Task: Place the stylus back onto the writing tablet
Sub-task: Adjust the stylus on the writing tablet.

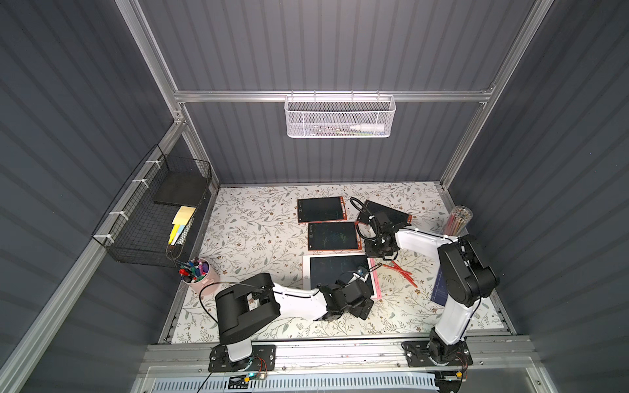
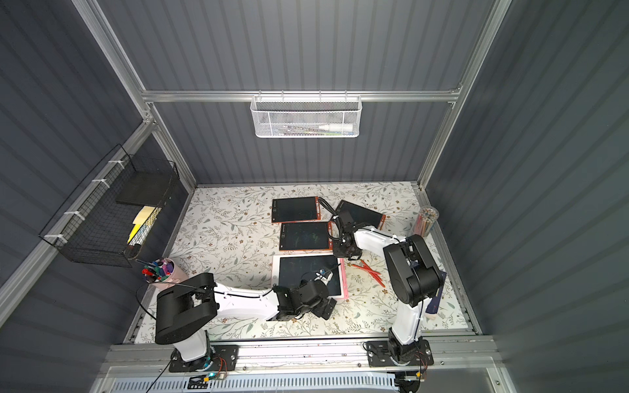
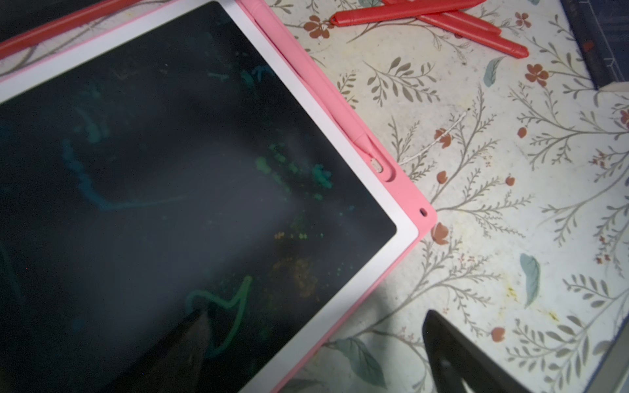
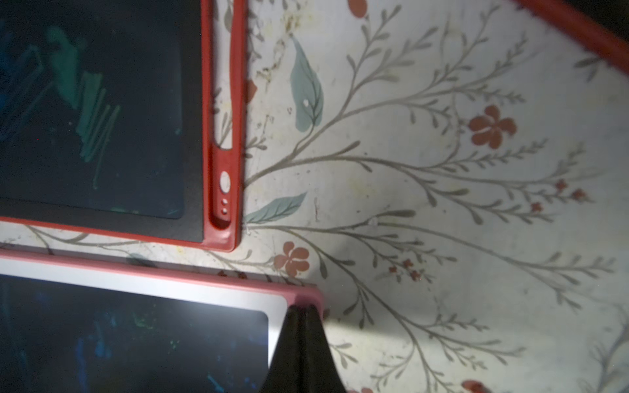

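Counter [image 1: 255, 221] with a floral cover carries everything. Nearest the arm bases lies the pink writing tablet [image 1: 326, 268], its dark screen marked with faint green scribbles. Three smaller red tablets [image 1: 332, 235] lie beyond it. The left tool [image 3: 316, 313] hangs over the pink writing tablet's near corner with its jaws wide apart, one finger above the screen, the other above the counter, gripping nothing. The right tool [image 4: 301, 316] has its jaws pressed together, tips at the tablet's far corner, with nothing seen between them. The red styluses [image 3: 425, 13] lie crossed on the counter just beside the pink writing tablet. The pink stylus [image 3: 306, 68] sits in the slot along that tablet's edge.
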Robot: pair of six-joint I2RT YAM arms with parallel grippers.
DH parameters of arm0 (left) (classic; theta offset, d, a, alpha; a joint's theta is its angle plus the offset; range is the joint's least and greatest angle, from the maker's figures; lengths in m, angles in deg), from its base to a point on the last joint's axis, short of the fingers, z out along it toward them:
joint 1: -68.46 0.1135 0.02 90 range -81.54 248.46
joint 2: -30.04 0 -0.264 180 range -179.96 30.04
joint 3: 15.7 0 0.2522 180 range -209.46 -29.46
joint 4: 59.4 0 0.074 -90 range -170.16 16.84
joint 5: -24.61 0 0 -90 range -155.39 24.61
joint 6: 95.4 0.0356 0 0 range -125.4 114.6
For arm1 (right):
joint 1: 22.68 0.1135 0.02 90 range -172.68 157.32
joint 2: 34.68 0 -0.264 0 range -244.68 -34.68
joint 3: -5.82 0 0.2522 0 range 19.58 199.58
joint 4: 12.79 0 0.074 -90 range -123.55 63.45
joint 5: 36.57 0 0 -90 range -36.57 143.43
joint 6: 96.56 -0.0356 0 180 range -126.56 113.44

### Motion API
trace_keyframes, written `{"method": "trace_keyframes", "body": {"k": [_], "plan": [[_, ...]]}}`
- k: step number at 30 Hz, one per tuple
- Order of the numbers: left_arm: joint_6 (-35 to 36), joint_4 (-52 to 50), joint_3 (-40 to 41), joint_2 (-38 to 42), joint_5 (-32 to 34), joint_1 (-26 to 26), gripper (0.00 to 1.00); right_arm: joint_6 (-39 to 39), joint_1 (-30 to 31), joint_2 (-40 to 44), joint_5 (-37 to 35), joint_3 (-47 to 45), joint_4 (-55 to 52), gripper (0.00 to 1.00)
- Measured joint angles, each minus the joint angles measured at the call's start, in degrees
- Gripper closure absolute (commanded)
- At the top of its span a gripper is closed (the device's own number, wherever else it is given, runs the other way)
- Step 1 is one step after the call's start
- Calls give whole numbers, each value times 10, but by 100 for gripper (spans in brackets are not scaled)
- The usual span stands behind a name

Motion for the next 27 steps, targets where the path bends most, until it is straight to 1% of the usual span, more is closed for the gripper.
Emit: {"method": "trace_keyframes", "body": {"k": [11,27], "plan": [[0,0,0,0,0,0,1,-10,0,25,2,-33,10,99],[0,0,0,0,0,0,1,-10,1,28,7,-36,9,100]]}}
